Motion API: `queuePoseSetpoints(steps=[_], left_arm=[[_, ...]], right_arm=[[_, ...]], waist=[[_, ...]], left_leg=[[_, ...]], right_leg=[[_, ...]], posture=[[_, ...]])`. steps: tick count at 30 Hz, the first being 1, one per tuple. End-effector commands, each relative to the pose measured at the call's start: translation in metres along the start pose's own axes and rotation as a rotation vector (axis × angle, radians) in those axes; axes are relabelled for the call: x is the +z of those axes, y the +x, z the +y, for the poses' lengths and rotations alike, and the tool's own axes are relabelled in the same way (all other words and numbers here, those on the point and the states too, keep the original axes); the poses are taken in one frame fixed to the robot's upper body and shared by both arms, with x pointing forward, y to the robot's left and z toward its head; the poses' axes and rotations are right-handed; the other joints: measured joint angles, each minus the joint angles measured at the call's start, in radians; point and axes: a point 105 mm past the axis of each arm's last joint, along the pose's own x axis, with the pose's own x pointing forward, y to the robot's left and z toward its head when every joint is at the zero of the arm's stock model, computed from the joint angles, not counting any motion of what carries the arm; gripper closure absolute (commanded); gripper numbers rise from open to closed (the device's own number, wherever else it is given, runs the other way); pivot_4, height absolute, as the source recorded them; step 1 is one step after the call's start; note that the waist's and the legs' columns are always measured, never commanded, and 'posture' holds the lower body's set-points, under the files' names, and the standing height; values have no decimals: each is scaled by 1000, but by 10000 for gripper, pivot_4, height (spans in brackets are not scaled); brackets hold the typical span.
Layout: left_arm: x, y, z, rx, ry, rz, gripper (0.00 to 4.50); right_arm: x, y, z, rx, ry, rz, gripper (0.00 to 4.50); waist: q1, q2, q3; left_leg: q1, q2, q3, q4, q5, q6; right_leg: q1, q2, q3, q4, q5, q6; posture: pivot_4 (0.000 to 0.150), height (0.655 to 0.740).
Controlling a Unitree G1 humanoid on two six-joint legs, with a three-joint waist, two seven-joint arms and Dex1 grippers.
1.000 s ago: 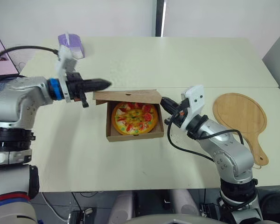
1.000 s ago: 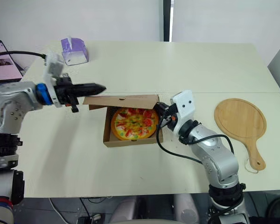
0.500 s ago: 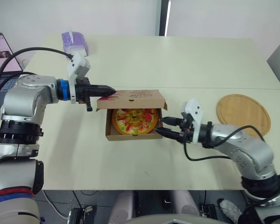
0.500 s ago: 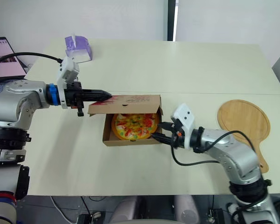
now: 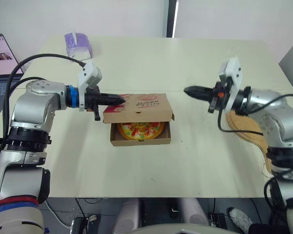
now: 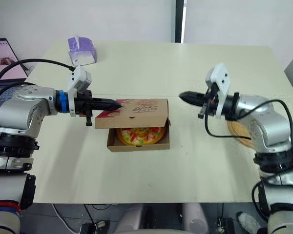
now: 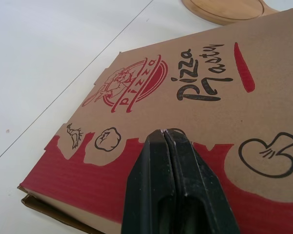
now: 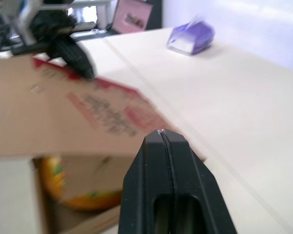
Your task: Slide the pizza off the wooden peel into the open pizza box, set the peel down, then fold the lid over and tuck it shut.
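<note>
Pizza (image 5: 140,129) – one, inside the one pizza box (image 5: 136,142), lid (image 5: 144,104) tilted partway down over it. Two grippers – left gripper (image 5: 121,100) pinched together, tip on lid; right gripper (image 5: 187,90) likewise closed, empty, in air apart from box. One wooden peel (image 7: 224,9) flat on table (image 5: 200,58).

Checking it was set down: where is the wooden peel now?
In the left eye view the wooden peel lies on the table on the robot's right, well apart from the pizza box, partly covered by the right arm.
</note>
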Motion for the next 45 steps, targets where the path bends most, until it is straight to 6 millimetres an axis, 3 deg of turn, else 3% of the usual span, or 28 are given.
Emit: queuePoseSetpoints(steps=[1,6,11,18,24,28,31,33,39,42,43,45], left_arm=[[8,-4,0,10,50,-10,45000],[7,-3,-1,6,50,-9,45000],[2,1,-5,-6,50,-1,45000],[-9,6,-9,-24,81,37,45000],[-9,7,-8,-20,88,31,45000],[-8,7,-6,-19,95,26,45000],[-8,7,-5,-19,100,30,45000],[-9,8,-6,-23,101,32,45000],[-13,10,-8,-32,113,44,45000],[-15,10,-8,-33,117,50,45000],[-15,11,-9,-34,117,51,45000],[-15,11,-9,-36,117,51,45000]], right_arm=[[-19,7,-4,-17,-62,86,44463],[-49,9,9,32,-109,177,44463],[-45,25,43,121,-46,110,44463],[-50,25,63,149,15,103,44463],[-52,15,53,116,-41,130,44463],[-28,7,38,124,-154,70,44463],[0,5,40,204,-206,1,38769],[9,6,48,270,-201,-9,32494],[1,18,79,404,-222,32,11351],[-10,24,80,393,-256,69,2473],[-13,28,77,361,-279,78,288],[-16,31,74,328,-288,85,288]], waist=[[1,0,0],[6,0,0],[2,0,0],[2,0,0],[2,0,0],[1,0,0],[-1,0,0],[0,0,0],[2,0,0],[2,0,0],[2,0,0],[2,0,0]], left_leg=[[-1,0,0,0,0,0],[-4,-1,1,0,-1,2],[-3,-1,0,0,-1,1],[-2,-1,0,2,-1,1],[-1,-1,1,2,-1,1],[-2,-1,2,3,-1,1],[-1,-1,2,3,-1,1],[0,-1,2,4,-1,1],[-2,-1,1,9,-1,2],[-2,-1,1,12,-2,3],[-2,-1,1,12,-2,3],[-1,-1,1,12,-2,3]], right_leg=[[-1,0,0,0,0,0],[-3,-2,0,-2,0,0],[-3,-2,0,-1,0,0],[-2,-2,0,2,0,0],[-2,-1,1,3,0,0],[-2,-1,1,3,0,0],[-2,-1,1,4,0,0],[-2,-1,1,6,0,0],[-2,-1,1,9,0,0],[-2,-1,2,11,0,0],[-2,-1,2,11,0,0],[-2,-1,2,13,0,0]], posture=[[1500,7400],[1500,7400],[1500,7400],[1500,7400],[1500,7400],[1500,7400],[1500,7400],[1500,7400],[1500,7400],[1500,7400],[1500,7400],[1500,7400]])
